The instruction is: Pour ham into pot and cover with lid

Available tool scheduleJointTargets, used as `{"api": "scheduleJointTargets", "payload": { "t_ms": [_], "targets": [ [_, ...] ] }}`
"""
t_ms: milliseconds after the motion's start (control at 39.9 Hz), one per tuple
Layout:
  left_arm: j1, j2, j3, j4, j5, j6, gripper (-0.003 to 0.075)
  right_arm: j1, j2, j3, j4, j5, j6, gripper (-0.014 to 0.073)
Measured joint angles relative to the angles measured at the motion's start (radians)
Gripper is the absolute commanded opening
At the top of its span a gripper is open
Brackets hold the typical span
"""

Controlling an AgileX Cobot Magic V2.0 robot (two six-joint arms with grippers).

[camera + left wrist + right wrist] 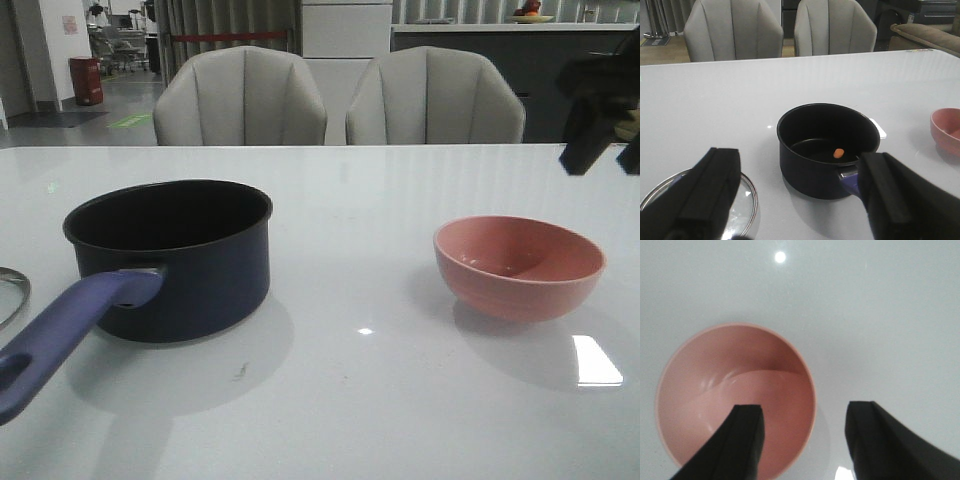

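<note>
Front view: the pot (pixel 172 257) stands toward the table's (pixel 360 400) left edge, its handle (pixel 70 330) reaching to the near-left corner. A sliver of the lid (pixel 12 295) shows at the left edge. The bowl (pixel 519 265) sits toward the right edge and looks empty. The right gripper (pixel 600 125) hangs high near the right edge; its jaws cannot be read here.

Left wrist view: the left gripper (pixel 800 200) is spread wide and holds nothing, hovering over the near-left part of the table. One slice of ham (pixel 838 153) lies in the pot; others may be hidden by the wall. The lid lies flat beside the pot, partly behind a finger (pixel 710 195).

Right wrist view: the right gripper's fingers (pixel 745 440) stand apart, empty, above the bowl, which holds no ham.

Pouring looks done; covering remains. The lid is probably glass, stiff, smooth, breakable and fairly heavy, so the knob is likely the safest hold, though it is hidden here.
</note>
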Motion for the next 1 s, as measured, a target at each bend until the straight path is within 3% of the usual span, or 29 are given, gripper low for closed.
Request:
{"api": "scheduleJointTargets", "payload": {
  "t_ms": [602,777,1003],
  "targets": [
    [0.0,0.0,0.0,0.0,0.0,0.0,0.0532,0.221,-0.784,0.49,0.0,-0.396,-0.009,0.0473],
    [0.0,0.0,0.0,-0.002,0.0,0.0,0.0531,0.238,-1.068,0.683,0.0,-0.527,-0.009,0.0473],
    [0.0,0.0,0.0,-0.002,0.0,0.0,0.0532,0.238,-1.27,0.891,0.0,-0.541,-0.011,0.0473]
  ]
}}
